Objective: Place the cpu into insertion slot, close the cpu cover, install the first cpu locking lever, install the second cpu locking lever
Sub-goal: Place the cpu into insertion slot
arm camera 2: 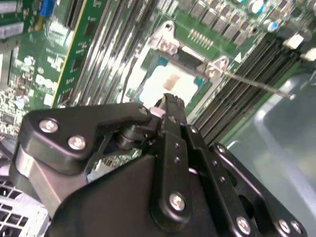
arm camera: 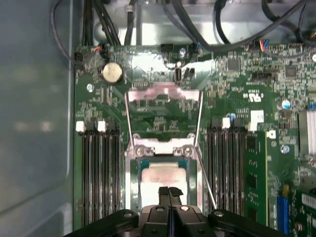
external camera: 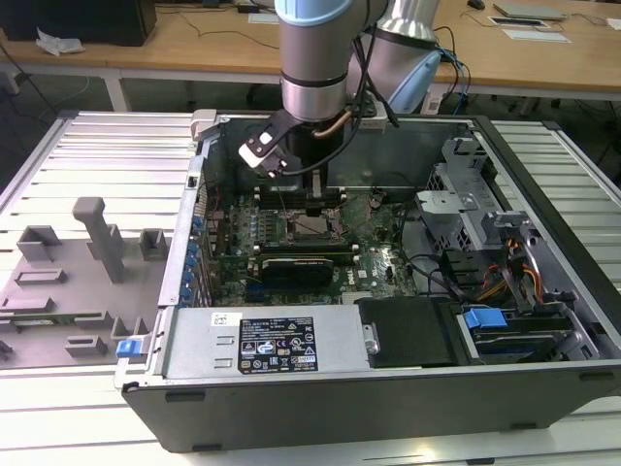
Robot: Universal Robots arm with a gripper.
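Observation:
My gripper [external camera: 315,209] reaches down into the open computer case, over the insertion slot [external camera: 312,230] on the green board. In both wrist views its black fingertips [arm camera: 169,191] are pressed together, shut on nothing, just above the cpu. The cpu [arm camera: 162,174] [arm camera 2: 170,83] lies flat in the slot with its pale metal top showing. To the right of the slot in the exterior view, the cpu cover [arm camera: 163,90], a silver frame with a window, stands swung open. A thin locking lever [arm camera: 206,183] [arm camera 2: 256,84] sticks out free beside the slot.
Black memory slots [arm camera: 101,173] flank the socket on both sides. A long black card [external camera: 296,262] lies in front of it, with a silver power supply [external camera: 262,340] nearer still. Drive bays and cables [external camera: 495,262] are on the exterior view's right. A grey fixture tray [external camera: 68,282] sits outside the case.

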